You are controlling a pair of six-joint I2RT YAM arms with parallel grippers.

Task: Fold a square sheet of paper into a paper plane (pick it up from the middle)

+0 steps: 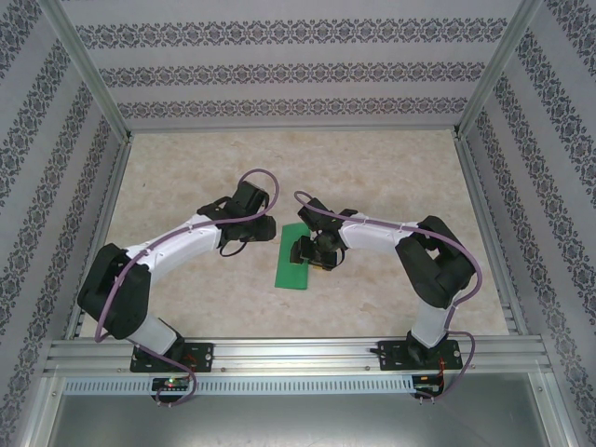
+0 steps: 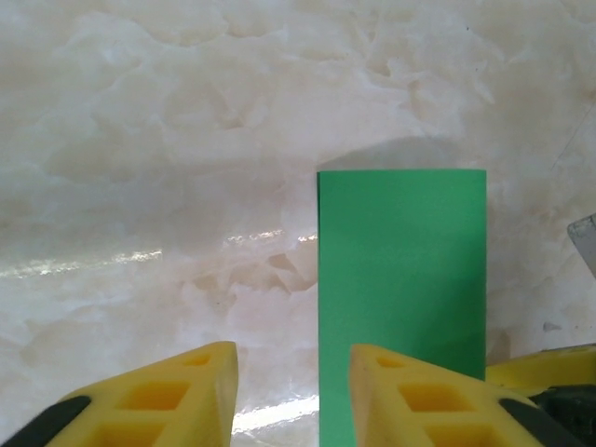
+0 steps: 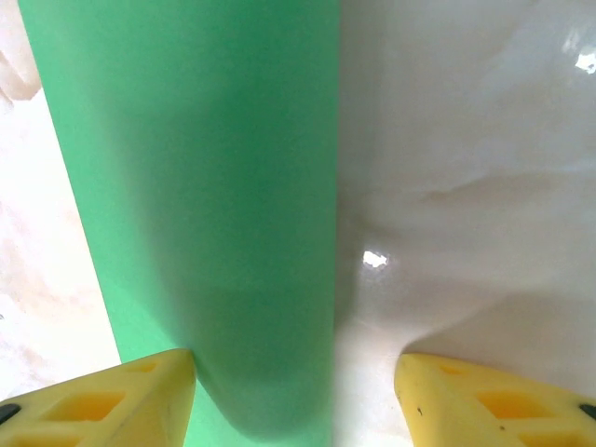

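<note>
1. Yellow fingers [image 2: 200, 391] of the left claw [image 2: 293, 363] stand narrowly apart, holding nothing.
2. Green paper [image 2: 400, 279] lies flat on the marble table [image 2: 140, 186], just ahead and passing under one finger.
3. Right claw [image 3: 296, 358] gapes wide over the paper's long edge, empty.

The square sheet of paper [image 1: 291, 270] is plain bright green and shows as a long narrow rectangle, roughly half as wide as it is long, with sharp corners. It lies near the middle of the table [image 1: 186, 168], its far end leaning slightly to the right. From the left wrist it [image 2: 400, 279] looks flat and unmarked. From the right wrist one long edge [image 3: 205, 186] looks rounded and lifted, shadowing the table.
</note>
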